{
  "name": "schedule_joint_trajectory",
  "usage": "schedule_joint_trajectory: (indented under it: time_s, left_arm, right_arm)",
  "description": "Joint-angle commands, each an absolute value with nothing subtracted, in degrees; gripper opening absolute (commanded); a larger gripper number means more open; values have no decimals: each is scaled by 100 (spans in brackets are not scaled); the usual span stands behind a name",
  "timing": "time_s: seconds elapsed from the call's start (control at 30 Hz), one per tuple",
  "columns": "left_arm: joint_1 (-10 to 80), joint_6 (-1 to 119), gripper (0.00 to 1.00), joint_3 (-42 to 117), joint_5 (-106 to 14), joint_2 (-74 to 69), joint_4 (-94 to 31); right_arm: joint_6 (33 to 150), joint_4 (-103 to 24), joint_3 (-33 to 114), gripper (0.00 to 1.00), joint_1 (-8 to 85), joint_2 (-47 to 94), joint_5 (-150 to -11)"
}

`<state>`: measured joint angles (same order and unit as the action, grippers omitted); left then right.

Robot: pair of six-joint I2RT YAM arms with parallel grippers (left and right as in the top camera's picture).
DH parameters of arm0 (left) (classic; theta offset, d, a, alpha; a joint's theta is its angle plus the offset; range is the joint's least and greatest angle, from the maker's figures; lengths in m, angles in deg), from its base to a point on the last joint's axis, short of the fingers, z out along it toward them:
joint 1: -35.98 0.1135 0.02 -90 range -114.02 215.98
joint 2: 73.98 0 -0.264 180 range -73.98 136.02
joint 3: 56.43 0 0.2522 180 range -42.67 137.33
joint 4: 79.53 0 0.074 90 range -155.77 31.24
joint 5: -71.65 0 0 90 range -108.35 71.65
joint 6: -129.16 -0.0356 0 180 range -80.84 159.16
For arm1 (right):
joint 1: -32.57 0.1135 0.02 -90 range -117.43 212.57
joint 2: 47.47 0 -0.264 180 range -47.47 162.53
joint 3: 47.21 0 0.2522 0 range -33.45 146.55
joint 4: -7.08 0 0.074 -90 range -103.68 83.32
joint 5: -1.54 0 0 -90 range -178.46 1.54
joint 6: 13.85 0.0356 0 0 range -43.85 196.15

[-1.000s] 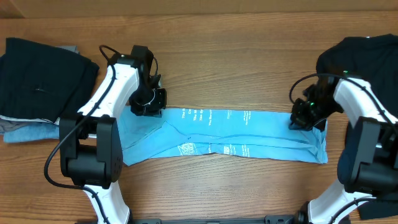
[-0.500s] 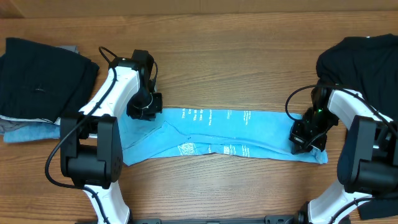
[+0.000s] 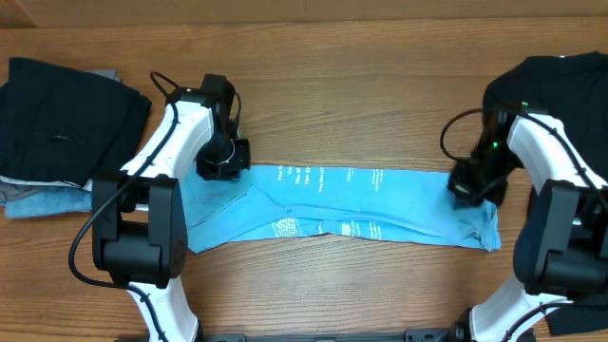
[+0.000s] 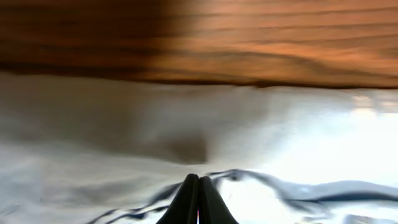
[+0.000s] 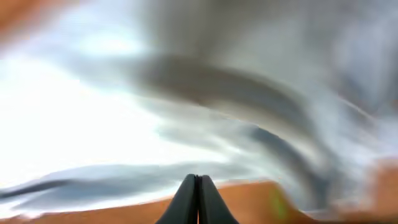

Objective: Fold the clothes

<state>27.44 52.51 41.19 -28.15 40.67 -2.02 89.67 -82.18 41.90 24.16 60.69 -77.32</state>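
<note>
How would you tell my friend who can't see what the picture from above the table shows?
A sky-blue T-shirt, folded into a long strip, lies across a wooden table, with the left gripper at its left end and the right gripper at its right end. Folded dark clothes sit far left, a black shirt far right.

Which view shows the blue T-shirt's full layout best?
Overhead: the whole sky-blue T-shirt lies stretched across the table, its white lettering visible. Both wrist views show only blurred pale fabric up close, with no lettering legible.
</note>
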Motion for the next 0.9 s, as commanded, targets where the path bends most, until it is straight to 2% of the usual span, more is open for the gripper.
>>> schedule_joint_trajectory:
  time_s: [0.0, 0.2, 0.33, 0.53, 0.67, 0.87]
  left_arm:
    - [2672, 5093, 4, 4300, -4188, 4010, -473]
    - [2313, 5096, 4, 4298, -5174, 4010, -1214]
    - [1905, 5096, 4, 4298, -5283, 4010, -1594]
    - [1207, 5253, 4, 4274, -4402, 4010, -1697]
    - [869, 5255, 4, 4079, -4293, 4012, -1666]
    - [707, 5397, 4, 3566, -3821, 4010, -1754]
  right_arm:
    - [8429, -7744, 4306, 4, 2913, 5946, -6163]
    - [8351, -6909, 4306, 4, 3820, 5946, -5813]
    - [8353, -6645, 4306, 4, 4318, 5946, -5816]
    - [8355, -6608, 4300, 4, 4722, 5946, -5840]
    - [8357, -6540, 4123, 4, 4808, 5946, -5958]
    - [8357, -6129, 3467, 4, 4810, 5946, -5990]
